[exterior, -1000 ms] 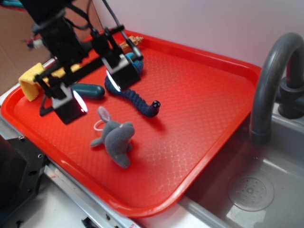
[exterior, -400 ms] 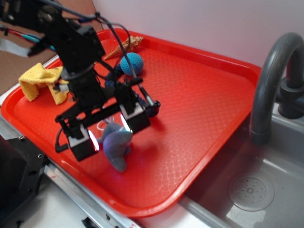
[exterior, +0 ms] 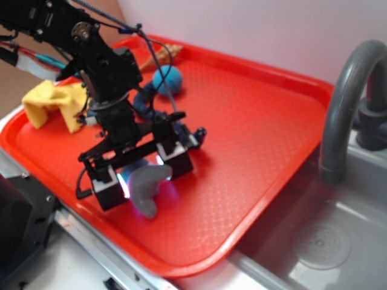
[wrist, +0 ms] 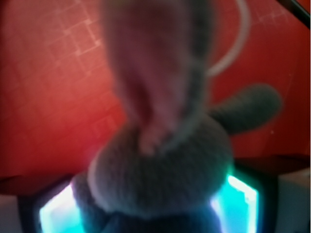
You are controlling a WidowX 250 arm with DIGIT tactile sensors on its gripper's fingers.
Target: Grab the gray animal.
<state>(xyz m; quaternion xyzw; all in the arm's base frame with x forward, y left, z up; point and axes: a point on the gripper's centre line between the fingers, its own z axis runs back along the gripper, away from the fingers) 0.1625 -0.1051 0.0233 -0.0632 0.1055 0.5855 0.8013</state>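
Note:
The gray animal (exterior: 149, 183), a fuzzy plush with long ears, lies on the red tray (exterior: 254, 121) near its front edge. My gripper (exterior: 145, 176) is lowered over it and stands open, with one finger on each side of the toy's body. In the wrist view the gray animal (wrist: 160, 165) fills the space between the two glowing pads (wrist: 56, 213). Its lighter ear points up the frame, and a white loop (wrist: 233, 53) shows beside it. My gripper (wrist: 148, 208) is partly hidden behind the plush. Whether the pads touch it cannot be told.
A dark knitted snake (exterior: 142, 103) lies just behind the gripper, partly hidden by the arm. A blue knitted ball (exterior: 169, 78) and a shell (exterior: 160, 55) sit at the tray's back. A yellow cloth (exterior: 51, 103) is at the left. A gray faucet (exterior: 347, 90) and sink (exterior: 314, 241) stand right.
The gripper has come almost straight down over the gray animal, so its fingers now straddle the toy. The toy has stayed in place.

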